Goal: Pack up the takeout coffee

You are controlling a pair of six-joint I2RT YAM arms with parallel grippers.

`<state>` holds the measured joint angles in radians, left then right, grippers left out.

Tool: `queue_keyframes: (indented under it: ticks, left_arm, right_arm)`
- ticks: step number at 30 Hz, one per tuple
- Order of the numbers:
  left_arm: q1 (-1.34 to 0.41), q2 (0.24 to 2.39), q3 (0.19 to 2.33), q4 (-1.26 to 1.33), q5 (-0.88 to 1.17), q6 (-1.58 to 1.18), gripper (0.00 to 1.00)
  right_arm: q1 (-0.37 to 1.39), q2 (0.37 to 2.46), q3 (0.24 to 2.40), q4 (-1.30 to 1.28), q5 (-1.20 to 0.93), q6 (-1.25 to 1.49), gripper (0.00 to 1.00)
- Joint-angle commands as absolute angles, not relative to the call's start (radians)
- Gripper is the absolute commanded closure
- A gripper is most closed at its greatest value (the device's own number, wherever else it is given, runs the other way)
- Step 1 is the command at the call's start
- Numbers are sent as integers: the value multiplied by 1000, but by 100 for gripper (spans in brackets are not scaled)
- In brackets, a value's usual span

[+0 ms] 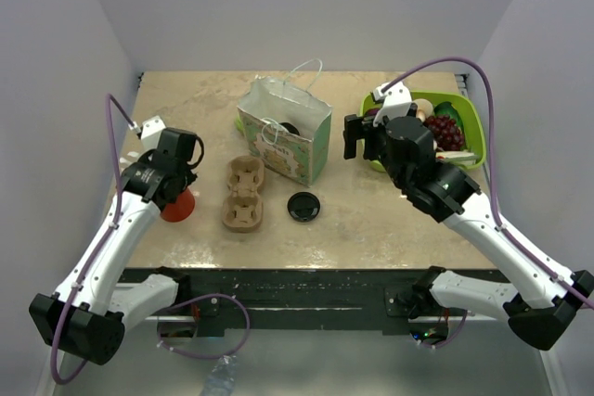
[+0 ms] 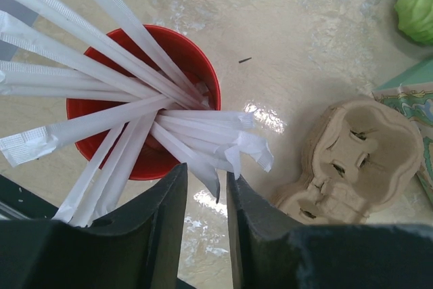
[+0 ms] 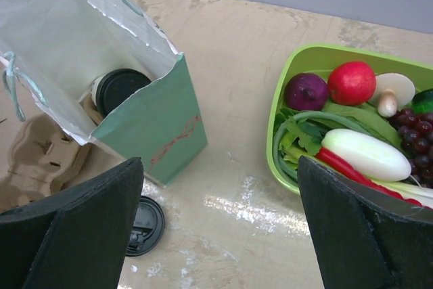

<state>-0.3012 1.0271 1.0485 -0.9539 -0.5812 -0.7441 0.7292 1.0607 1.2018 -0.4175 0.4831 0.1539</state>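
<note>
The left gripper (image 2: 206,175) has its two dark fingers close together with only a thin gap. The end of one white paper wrapper hangs down in that gap, but the fingers do not look like they are squeezing it. Just past the fingers is a round red cup (image 2: 177,51) full of long thin sticks (image 2: 122,79) in white paper, fanning out over its rim. Beside the cup lies a brown cup holder (image 2: 352,160) made of bumpy pressed paper, with round wells. The right gripper (image 3: 218,167) has its fingers spread very wide and holds nothing. Under it is the shiny tan table (image 3: 250,133). To one side stands a green paper bag (image 3: 159,123) with a white inside and string handles, its top open. The takeout coffee (image 3: 118,89) sits down in the bag, a white cup with a round black lid on top. A loose flat black lid (image 3: 143,225) lies on the table just beside the bag. On the other side is a bright green tray (image 3: 292,76) holding a purple onion (image 3: 306,91), a round red veggie (image 3: 352,82), a mushroom (image 3: 391,91), dark grapes (image 3: 416,140), a pale long veggie (image 3: 365,153), a red pepper (image 3: 338,166) and green leaves (image 3: 298,133).
</note>
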Motion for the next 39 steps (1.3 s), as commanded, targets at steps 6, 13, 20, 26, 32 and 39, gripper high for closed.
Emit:
queue_keyframes:
  ticks: [6,13,20,26,32,39]
  left_arm:
    - [-296,1035,1063,-922,-609,-716,87]
    - [-296,996,1091,-997,-609,-735,100]
    - [-296,969,1233,-1075,-675,-726,100]
    - [-296,991,1495,-1088,-713,-657,100]
    - [-296,1003,1692,-1120,-762,-592,100]
    - [-296,995,1628,-1081,-739,-589,100]
  right_arm:
    - [730,1068,1207,-434,517,137,2]
    - [732,1078,1219,-449,523,141,2]
    - [730,1075,1232,-459,522,143,2]
    - [730,1029,1233,-453,532,149,2]
    - [732,962,1215,-428,515,149,2]
    - [730,959,1224,-422,492,141,2]
